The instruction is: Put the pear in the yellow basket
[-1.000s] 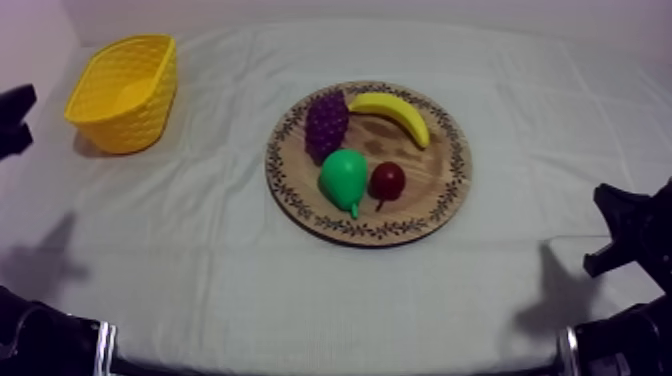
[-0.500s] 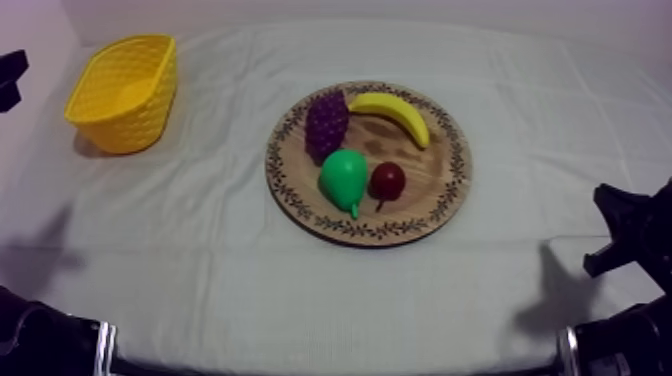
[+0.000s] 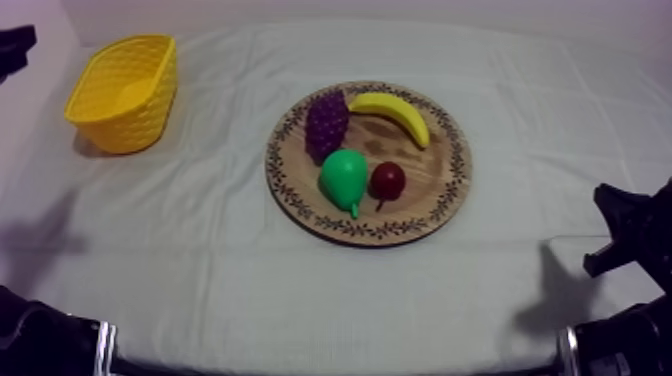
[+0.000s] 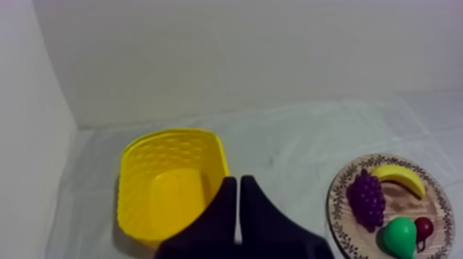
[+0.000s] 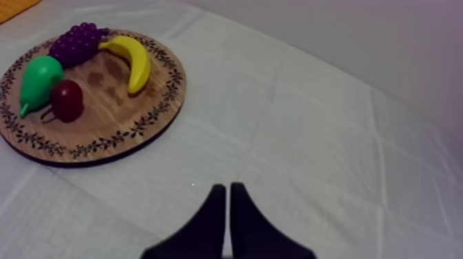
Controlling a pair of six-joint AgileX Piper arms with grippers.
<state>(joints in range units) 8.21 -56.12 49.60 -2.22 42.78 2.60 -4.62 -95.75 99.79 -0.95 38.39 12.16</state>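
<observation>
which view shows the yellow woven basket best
Left wrist view: the yellow woven basket sits near, inside facing the camera. Top view shows it farther off; right wrist view catches just an edge.

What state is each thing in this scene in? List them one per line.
pear: lying on the wooden board, ungrasped.
banana: on the board.
grapes: on the board.
small red fruit: on the board.
yellow basket: upright, empty.
left gripper: jaws shut on nothing.
right gripper: jaws shut on nothing.

The pear [image 3: 343,176] is coloured green, the grapes [image 3: 326,122] purple, the banana [image 3: 392,113] and basket [image 3: 135,118] yellow; the wooden board [image 3: 437,185] is rimmed with dark leaves.
</observation>
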